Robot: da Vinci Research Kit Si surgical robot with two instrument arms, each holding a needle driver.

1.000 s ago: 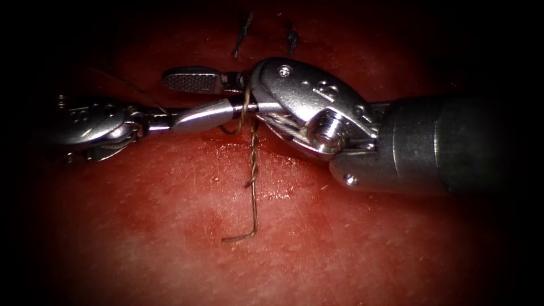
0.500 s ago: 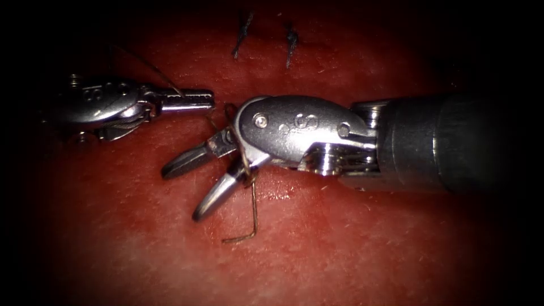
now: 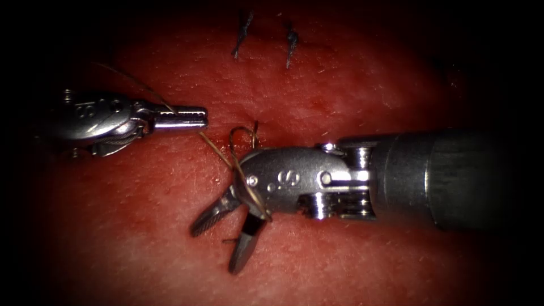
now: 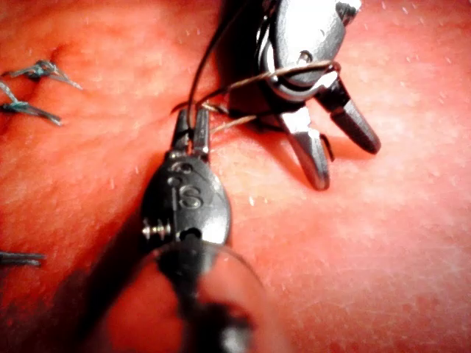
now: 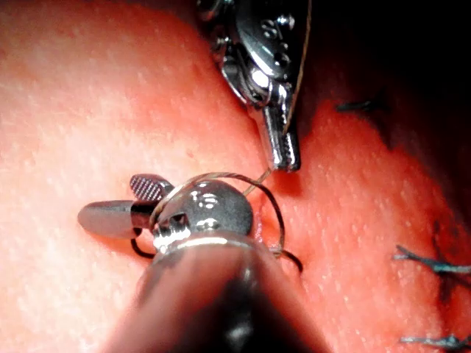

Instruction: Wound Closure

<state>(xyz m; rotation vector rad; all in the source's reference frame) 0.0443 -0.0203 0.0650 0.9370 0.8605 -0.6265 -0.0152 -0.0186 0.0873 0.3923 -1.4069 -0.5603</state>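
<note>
My left tool [image 3: 199,118] lies left of the stitch site, jaws shut on the thread [image 3: 218,150]. From there the thread runs right and winds in a loop around my right tool's wrist [image 3: 249,190]. It comes out of the tissue [image 3: 351,85] just above that wrist. My right tool [image 3: 214,250] comes in from the right, its open jaws pointing down-left and holding nothing. The thread's short free end [image 3: 229,241] lies on the tissue between the open jaws. The left wrist view has the left tool [image 4: 193,134] shut on thread and the right tool [image 4: 346,163] open. The right wrist view shows the loop [image 5: 274,213] around the right tool [image 5: 110,202].
Two finished dark stitches [image 3: 242,35] [image 3: 291,44] sit at the top of the tissue, and more cut thread ends [image 5: 430,262] show in the right wrist view. The right tool's thick shaft [image 3: 442,178] covers the tissue at right.
The left tool stayed about where it was, holding the thread. The right tool swung down over the short free end, jaws open, the thread staying looped around it.
</note>
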